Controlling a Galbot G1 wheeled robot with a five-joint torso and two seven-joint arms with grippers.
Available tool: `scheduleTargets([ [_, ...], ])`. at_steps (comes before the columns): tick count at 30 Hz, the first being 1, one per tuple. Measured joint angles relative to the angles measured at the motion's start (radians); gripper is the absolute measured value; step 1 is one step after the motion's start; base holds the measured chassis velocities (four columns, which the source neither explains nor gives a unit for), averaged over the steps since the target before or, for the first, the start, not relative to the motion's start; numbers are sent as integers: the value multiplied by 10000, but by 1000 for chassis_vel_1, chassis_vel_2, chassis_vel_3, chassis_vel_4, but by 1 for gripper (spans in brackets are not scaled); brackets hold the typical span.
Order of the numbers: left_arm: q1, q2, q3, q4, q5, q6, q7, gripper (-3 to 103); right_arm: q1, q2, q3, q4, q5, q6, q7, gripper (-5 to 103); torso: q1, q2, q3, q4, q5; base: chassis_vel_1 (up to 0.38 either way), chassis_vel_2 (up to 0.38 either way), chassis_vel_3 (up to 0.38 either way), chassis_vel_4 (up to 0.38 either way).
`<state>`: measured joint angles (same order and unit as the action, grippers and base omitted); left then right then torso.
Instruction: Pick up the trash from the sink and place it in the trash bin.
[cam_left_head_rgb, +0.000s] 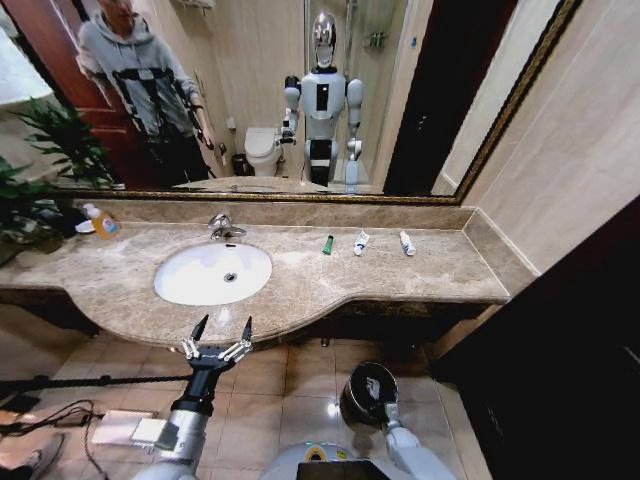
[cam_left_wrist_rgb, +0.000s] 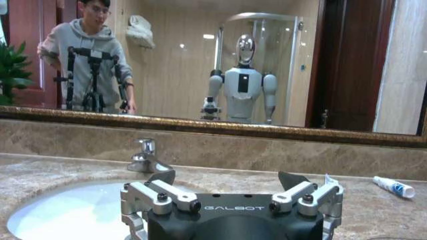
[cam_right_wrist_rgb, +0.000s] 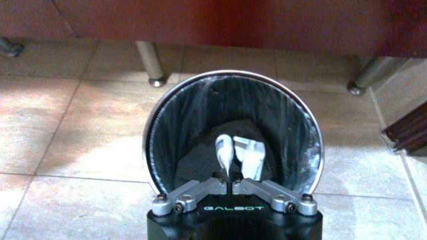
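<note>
The right tool (cam_right_wrist_rgb: 230, 184) hangs over the trash bin (cam_right_wrist_rgb: 175, 120), a round dark bin with a shiny metal rim standing on the tiled floor; its fingers are clenched together, holding a white tube by its thin end, and another lies inside. The left tool (cam_left_head_rgb: 220, 335), released with fingers spread, hovers at the near edge of the marble surface (cam_left_head_rgb: 400, 275), before the white oval sink (cam_left_head_rgb: 195, 280). Farther right lie a dark-green tube (cam_left_head_rgb: 327, 244) and two white tubes (cam_left_head_rgb: 361, 242).

Black GALBOT-marked hand (cam_left_wrist_rgb: 228, 181) with silver screwed linkages.
</note>
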<state>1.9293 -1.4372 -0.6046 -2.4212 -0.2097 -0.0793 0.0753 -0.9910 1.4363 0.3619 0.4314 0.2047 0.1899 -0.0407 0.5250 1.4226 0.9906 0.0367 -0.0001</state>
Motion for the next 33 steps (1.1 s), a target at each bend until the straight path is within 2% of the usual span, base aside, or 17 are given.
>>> scheduleTargets([
  [3, 0, 0, 0, 0, 0, 0, 0, 100, 66, -14, 33, -62, 8, -33, 0, -2, 0, 0, 0, 1, 1, 0, 0, 0, 0],
  [4, 0, 0, 0, 0, 0, 0, 0, 100, 79, -10, 37, -68, 11, -58, 0, 3, 0, 0, 0, 0, 1, 0, 0, 0, 0],
  [5, 0, 0, 0, 0, 0, 0, 0, 100, 79, -10, 37, -68, 11, -58, 0, 3, 0, 0, 0, 0, 1, 0, 0, 0, 0],
  [9, 0, 0, 0, 0, 0, 0, 1, 100, 215, 62, 81, -311, -7, -127, 49, 25, 0, 0, 0, 1, 2, 0, 0, 0, 0],
  [10, 0, 0, 0, 0, 0, 0, 1, 100, 215, 62, 81, -311, -7, -127, 49, 25, 0, 0, 0, 1, 2, 0, 0, 0, 0],
  [11, 0, 0, 0, 0, 0, 0, 0, 100, 261, 78, 105, -409, -31, -130, 79, 30, 0, 0, 0, 0, 1, 0, 0, 0, 0],
  [12, 0, 0, 0, 0, 0, 0, 0, 100, 282, 86, 115, -448, -45, -132, 99, 30, 0, 0, 0, 1, 2, 0, 0, 0, 0],
  [14, 0, 0, 0, 0, 0, 0, 0, 100, 285, 91, 117, -459, -56, -133, 121, 41, 0, 0, 0, 1, 1, 0, 0, 0, 0],
  [15, 0, 0, 0, 0, 0, 0, 0, 100, 285, 91, 117, -459, -56, -133, 121, 41, 0, 0, 0, 1, 1, 0, 0, 0, 0],
  [18, 0, 0, 0, 0, 0, 0, 1, 100, 273, 91, 116, -457, -63, -133, 160, 57, 0, 0, 0, 0, 1, 0, 0, 0, 0],
  [20, 0, 0, 0, 0, 0, 0, 0, 100, 266, 89, 113, -457, -69, -126, 161, 57, 0, 0, 0, 1, 1, 0, 0, 0, 0],
  [21, 0, 0, 0, 0, 0, 0, 0, 100, 248, 88, 112, -457, -73, -109, 163, 68, 0, 0, 0, 0, 1, 0, 0, 0, 0],
  [23, 0, 0, 0, 0, 0, 0, 0, 100, 231, 87, 112, -457, -75, -98, 167, 68, 0, 0, 0, 0, 1, 0, 0, 0, 0],
  [24, 0, 0, 0, 0, 0, 0, 1, 100, 213, 87, 113, -455, -76, -86, 172, 79, 0, 0, 0, 0, 1, 0, 0, 0, 0],
  [26, 0, 0, 0, 0, 0, 0, 0, 100, 207, 87, 113, -453, -76, -81, 174, 79, -1, 0, 0, 0, 1, 0, 0, 0, 0],
  [29, 0, 0, 0, 0, 0, 0, 0, 100, 179, 87, 108, -436, -86, -34, 207, 95, -1, 0, 0, 0, 1, 0, 0, 0, 0],
  [33, 0, 0, 0, 0, 0, 0, 0, 100, 144, 90, 46, -323, -226, 192, 256, 100, 0, 0, 0, 0, 1, 0, 0, 0, 0],
])
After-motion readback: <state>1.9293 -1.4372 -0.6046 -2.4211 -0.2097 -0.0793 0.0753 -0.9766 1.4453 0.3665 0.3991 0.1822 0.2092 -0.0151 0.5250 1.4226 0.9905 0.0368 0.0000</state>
